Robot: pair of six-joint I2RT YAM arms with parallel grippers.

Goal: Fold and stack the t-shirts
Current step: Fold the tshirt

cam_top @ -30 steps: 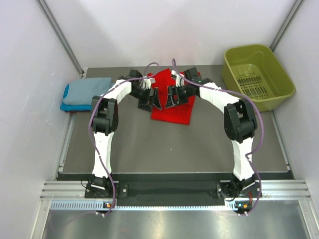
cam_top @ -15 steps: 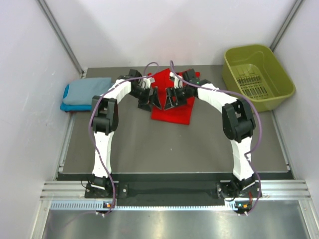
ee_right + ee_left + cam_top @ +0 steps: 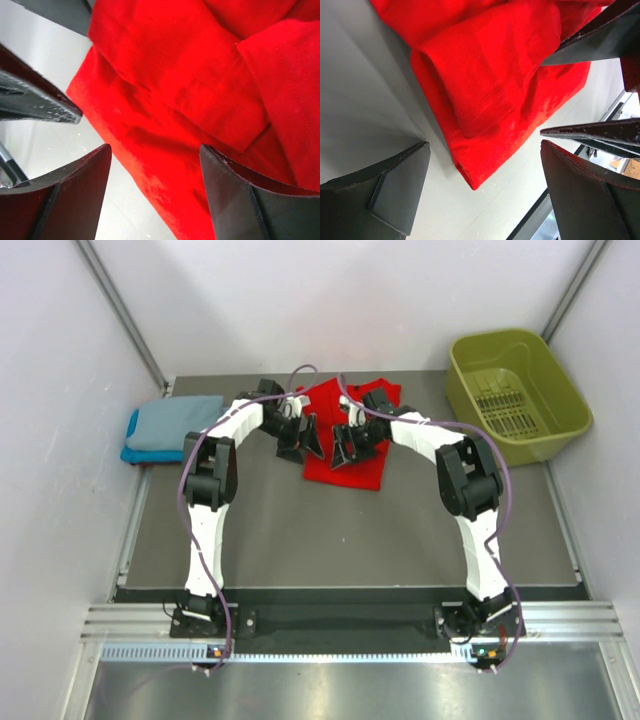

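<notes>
A bright red t-shirt [image 3: 348, 462] lies partly folded at the back middle of the table, one sleeve folded over its body [image 3: 490, 75]. My left gripper [image 3: 302, 440] hangs open at the shirt's left edge; in the left wrist view its fingers [image 3: 395, 195] straddle a corner of the shirt [image 3: 472, 180] without gripping it. My right gripper [image 3: 350, 443] is open just above the shirt, and the cloth's edge [image 3: 150, 170] lies between its fingertips [image 3: 250, 200]. A folded grey-blue t-shirt [image 3: 180, 420] rests on a turquoise one [image 3: 130, 452] at the far left.
An olive-green plastic basket [image 3: 515, 390] stands at the back right, off the mat's corner. White walls close in on both sides and the back. The two grippers hang close together, each one's fingers [image 3: 600, 135] showing in the other's wrist view.
The right arm's elbow has shifted a little to the left and its gripper has lowered over the red shirt. The left arm has stayed put. Both grippers remain open.
</notes>
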